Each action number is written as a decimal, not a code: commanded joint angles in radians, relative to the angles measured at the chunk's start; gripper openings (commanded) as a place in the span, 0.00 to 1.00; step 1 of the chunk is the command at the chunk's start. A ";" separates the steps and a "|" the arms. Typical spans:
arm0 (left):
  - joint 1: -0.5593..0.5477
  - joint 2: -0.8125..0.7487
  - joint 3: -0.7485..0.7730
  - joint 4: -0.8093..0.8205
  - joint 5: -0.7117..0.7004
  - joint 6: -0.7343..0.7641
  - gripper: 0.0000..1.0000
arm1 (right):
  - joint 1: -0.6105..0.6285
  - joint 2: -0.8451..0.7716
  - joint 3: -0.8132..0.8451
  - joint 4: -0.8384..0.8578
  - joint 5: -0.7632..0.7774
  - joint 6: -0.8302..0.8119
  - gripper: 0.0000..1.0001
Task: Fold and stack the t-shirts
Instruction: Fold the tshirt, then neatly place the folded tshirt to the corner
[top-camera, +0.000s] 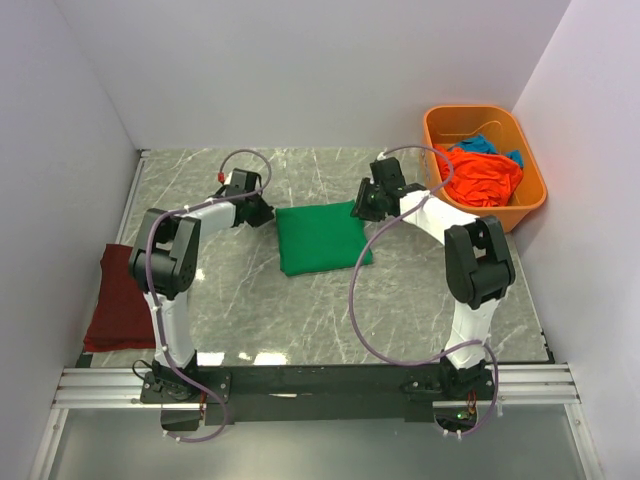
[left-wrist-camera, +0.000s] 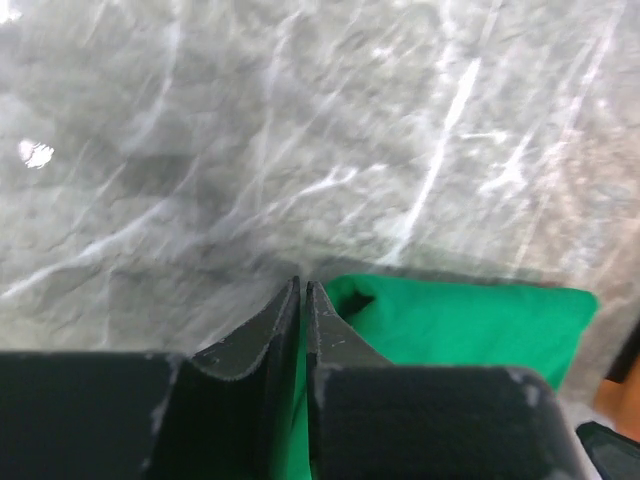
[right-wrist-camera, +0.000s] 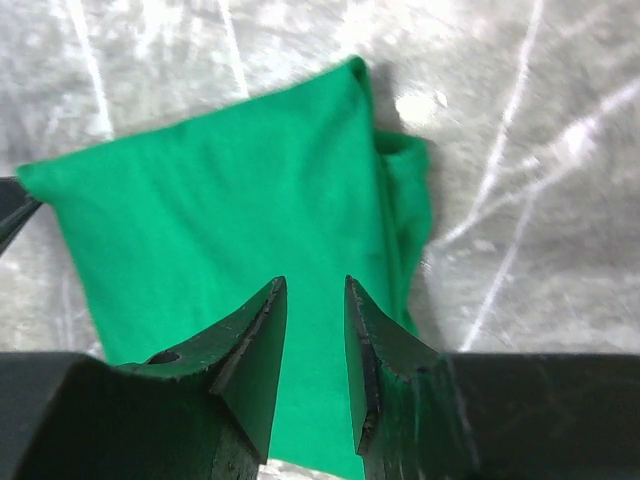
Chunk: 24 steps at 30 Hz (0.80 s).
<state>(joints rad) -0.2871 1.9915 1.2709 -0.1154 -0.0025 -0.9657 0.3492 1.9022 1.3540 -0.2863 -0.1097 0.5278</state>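
Observation:
A bright green t-shirt (top-camera: 320, 238) lies folded into a rectangle on the marble table (top-camera: 420, 290). My left gripper (top-camera: 262, 212) is at its far left corner. In the left wrist view its jaws (left-wrist-camera: 303, 283) are pressed almost together, with green cloth (left-wrist-camera: 470, 320) in the slit and bunched against the right finger. My right gripper (top-camera: 362, 208) hovers at the far right corner. It stands open over the green t-shirt (right-wrist-camera: 220, 200) in the right wrist view (right-wrist-camera: 315, 282), with nothing between its fingers. A dark red t-shirt (top-camera: 118, 300) lies folded at the left edge.
An orange plastic tub (top-camera: 530, 200) stands at the back right, holding a crumpled orange t-shirt (top-camera: 480, 178) and a blue one (top-camera: 478, 145). White walls close in the table on the left, back and right.

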 joint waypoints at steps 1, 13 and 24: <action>-0.007 -0.016 0.015 0.097 0.061 -0.010 0.13 | 0.002 0.027 0.065 -0.010 -0.034 -0.009 0.36; 0.006 -0.088 0.001 0.068 0.006 -0.004 0.17 | -0.069 0.173 0.083 -0.025 -0.068 -0.022 0.32; 0.009 -0.194 -0.197 0.152 0.160 0.010 0.56 | -0.088 0.207 0.102 -0.027 -0.093 -0.020 0.28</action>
<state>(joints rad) -0.2775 1.8626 1.1301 -0.0204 0.0921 -0.9623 0.2703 2.0758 1.4223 -0.2943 -0.2096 0.5259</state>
